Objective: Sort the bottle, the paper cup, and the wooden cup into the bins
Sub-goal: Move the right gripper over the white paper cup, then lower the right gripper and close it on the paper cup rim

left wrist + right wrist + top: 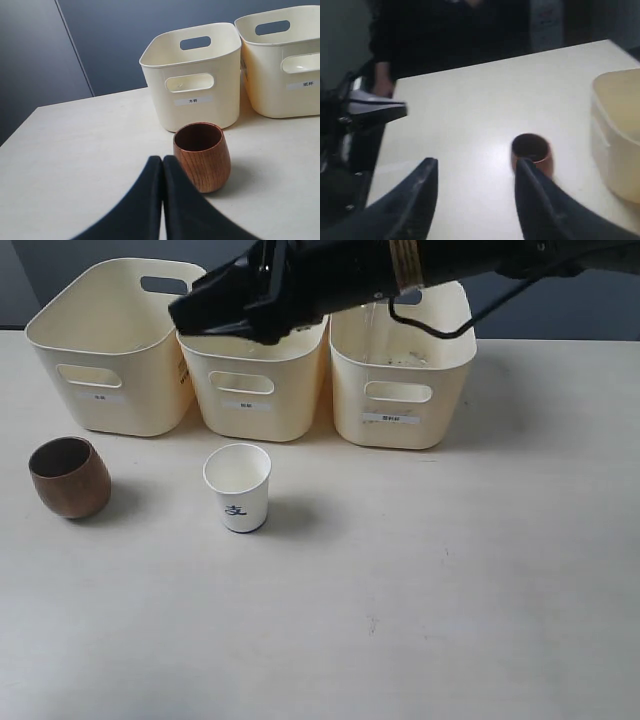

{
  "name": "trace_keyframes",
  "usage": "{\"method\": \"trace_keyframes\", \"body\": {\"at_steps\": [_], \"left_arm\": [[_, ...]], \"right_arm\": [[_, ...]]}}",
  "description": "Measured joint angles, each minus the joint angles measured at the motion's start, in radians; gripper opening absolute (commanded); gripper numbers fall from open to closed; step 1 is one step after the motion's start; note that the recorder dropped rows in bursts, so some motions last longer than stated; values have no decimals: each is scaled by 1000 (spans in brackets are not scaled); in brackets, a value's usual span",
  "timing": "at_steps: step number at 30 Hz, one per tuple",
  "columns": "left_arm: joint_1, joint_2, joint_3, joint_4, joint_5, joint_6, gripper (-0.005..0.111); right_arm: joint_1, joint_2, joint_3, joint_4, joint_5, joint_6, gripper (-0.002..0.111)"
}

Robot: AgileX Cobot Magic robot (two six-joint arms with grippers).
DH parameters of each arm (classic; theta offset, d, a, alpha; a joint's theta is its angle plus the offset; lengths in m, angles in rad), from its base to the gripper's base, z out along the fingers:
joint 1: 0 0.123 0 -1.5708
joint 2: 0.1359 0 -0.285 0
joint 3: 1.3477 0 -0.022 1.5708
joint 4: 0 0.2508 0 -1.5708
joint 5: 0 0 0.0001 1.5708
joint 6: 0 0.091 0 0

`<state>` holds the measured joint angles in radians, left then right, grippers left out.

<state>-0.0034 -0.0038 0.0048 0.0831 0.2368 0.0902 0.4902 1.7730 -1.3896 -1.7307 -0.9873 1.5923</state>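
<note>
While the bottle [385, 335] seems to lie inside the right-hand one of the bins [402, 375], showing only as a faint clear shape behind the arm so that I cannot be sure of it, two cups stand on the table [450, 590] waiting. The paper cup [238, 487] stands upright and mouth-up near the middle, just in front of the centre bin [250, 390]; it will be very light and thin-walled, easy to crush or tip, so a gentle pinch across the rim or upper wall looks best, with little squeeze. The wooden cup [69, 476] sits upright at the left, in front of the left bin [110, 350]; it looks stiff, heavier and smoothly rounded, so the curved belly could slip from the pads, and gripping one wall over the rim, one finger inside and one outside, seems safer. The right gripper [222, 308] reaches across above the centre bin with its fingers spread apart and nothing between them. The left gripper [162, 165] hovers well above the table at its left, just short of the wooden cup, its two black fingers pressed tip to tip and holding nothing; it would need to open before it could take the cup.
</note>
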Motion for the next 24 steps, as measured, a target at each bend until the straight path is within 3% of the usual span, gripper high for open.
{"method": "trace_keyframes", "body": {"at_steps": [3, 9, 16, 24], "left_arm": [[0, 0, 0, 0, 0, 0, 0], [0, 0, 0, 0, 0, 0, 0], [0, 0, 0, 0, 0, 0, 0], [0, 0, 0, 0, 0, 0, 0]], "right_arm": [[2, -1, 92, -9, -44, 0, 54], [61, -1, 280, -18, 174, -149, 54], [259, -1, 304, -18, 492, -263, 55], [277, 61, 304, -16, 617, -276, 55]]}}
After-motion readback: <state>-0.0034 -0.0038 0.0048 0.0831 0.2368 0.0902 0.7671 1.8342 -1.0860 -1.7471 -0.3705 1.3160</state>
